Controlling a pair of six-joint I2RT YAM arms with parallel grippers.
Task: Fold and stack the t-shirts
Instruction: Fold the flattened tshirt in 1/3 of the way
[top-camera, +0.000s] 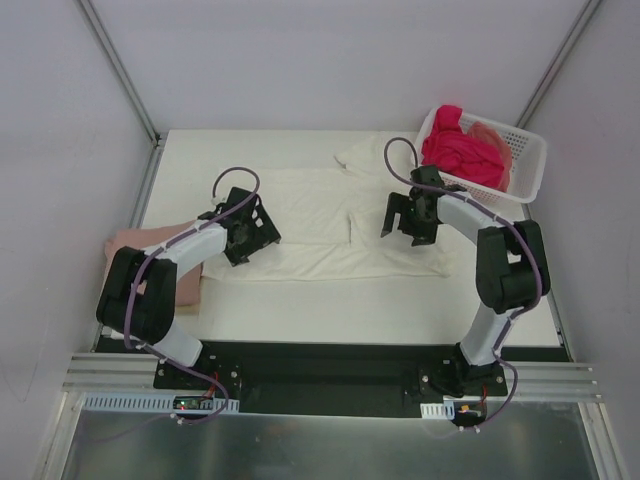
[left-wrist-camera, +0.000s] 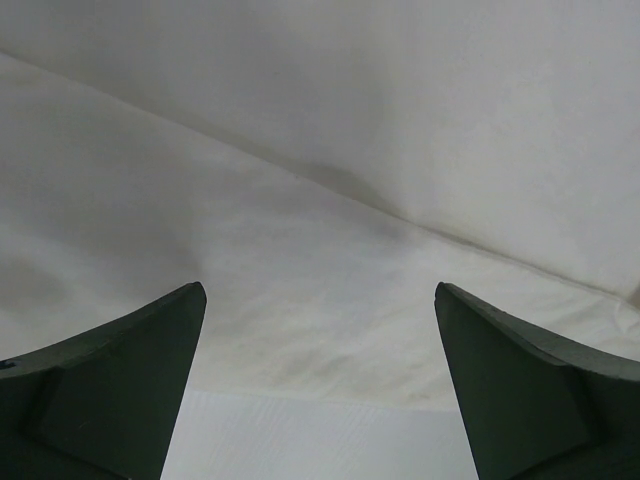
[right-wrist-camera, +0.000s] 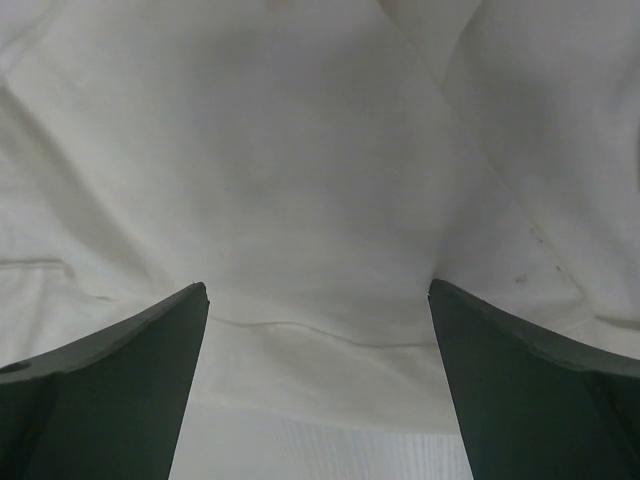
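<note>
Spread t-shirt (top-camera: 320, 228) on the table (top-camera: 300, 310) beneath left gripper (top-camera: 258, 236) and right gripper (top-camera: 402, 232), folded t-shirt (top-camera: 128, 242) left of the former — partly under its arm, basket (top-camera: 531, 160) holding bunched t-shirts (top-camera: 458, 155) beyond and right of the latter.

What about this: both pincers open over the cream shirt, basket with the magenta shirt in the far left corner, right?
No: the top external view shows the basket with the magenta shirt in the far right corner. Left pincer and right pincer are open over the cream shirt.
</note>
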